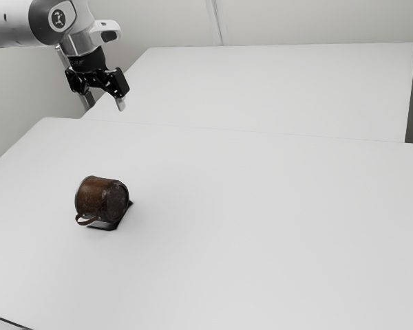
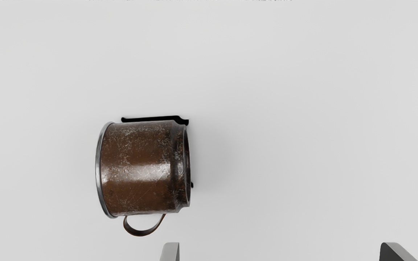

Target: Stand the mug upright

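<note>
Plainly, the brown mug [image 1: 96,199] lies on its side on the worktop [image 1: 261,220], well apart from the raised, spread pincer [image 1: 104,102].

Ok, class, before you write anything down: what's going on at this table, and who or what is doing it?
A robot arm is raised over the table with its fingers apart, and it isn't holding anything. The brown metal mug lies on its side, its handle sticking out toward the fingers' side. The job is to set the mug upright, and that has not been done.
</note>
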Motion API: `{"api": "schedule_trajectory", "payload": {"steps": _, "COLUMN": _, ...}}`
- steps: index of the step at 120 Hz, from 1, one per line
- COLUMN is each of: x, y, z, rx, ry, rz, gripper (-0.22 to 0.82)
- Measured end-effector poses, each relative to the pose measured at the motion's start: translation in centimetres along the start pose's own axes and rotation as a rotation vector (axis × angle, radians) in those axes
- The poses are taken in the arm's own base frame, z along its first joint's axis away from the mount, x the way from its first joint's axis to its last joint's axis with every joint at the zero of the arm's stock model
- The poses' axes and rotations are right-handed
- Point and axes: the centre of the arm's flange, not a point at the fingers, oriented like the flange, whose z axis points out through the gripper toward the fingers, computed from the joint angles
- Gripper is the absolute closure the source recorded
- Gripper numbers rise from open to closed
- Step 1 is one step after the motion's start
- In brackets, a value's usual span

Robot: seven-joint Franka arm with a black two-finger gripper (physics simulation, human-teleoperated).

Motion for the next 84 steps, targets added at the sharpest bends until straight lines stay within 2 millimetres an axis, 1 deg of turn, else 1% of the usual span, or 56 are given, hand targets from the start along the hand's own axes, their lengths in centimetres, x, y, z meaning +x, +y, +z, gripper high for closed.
{"api": "schedule_trajectory", "payload": {"steps": 23, "x": 0.1, "y": 1.5, "z": -0.2, "rx": 0.006, "ry": 0.006, "rz": 0.02, "gripper": 0.0}}
{"api": "schedule_trajectory", "payload": {"steps": 36, "x": 0.0, "y": 2.2, "z": 0.3, "rx": 0.003, "ry": -0.002, "rz": 0.022, "gripper": 0.0}}
{"api": "schedule_trajectory", "payload": {"steps": 44, "x": -0.2, "y": 2.3, "z": 1.2, "rx": 0.003, "ry": -0.019, "rz": 0.018, "gripper": 0.0}}
{"api": "schedule_trajectory", "payload": {"steps": 53, "x": -0.5, "y": 2.2, "z": 2.6, "rx": 0.002, "ry": -0.042, "rz": 0.008, "gripper": 0.0}}
{"api": "schedule_trajectory", "payload": {"steps": 84, "x": -1.7, "y": 0.7, "z": 7.5, "rx": -0.002, "ry": -0.077, "rz": -0.039, "gripper": 0.0}}
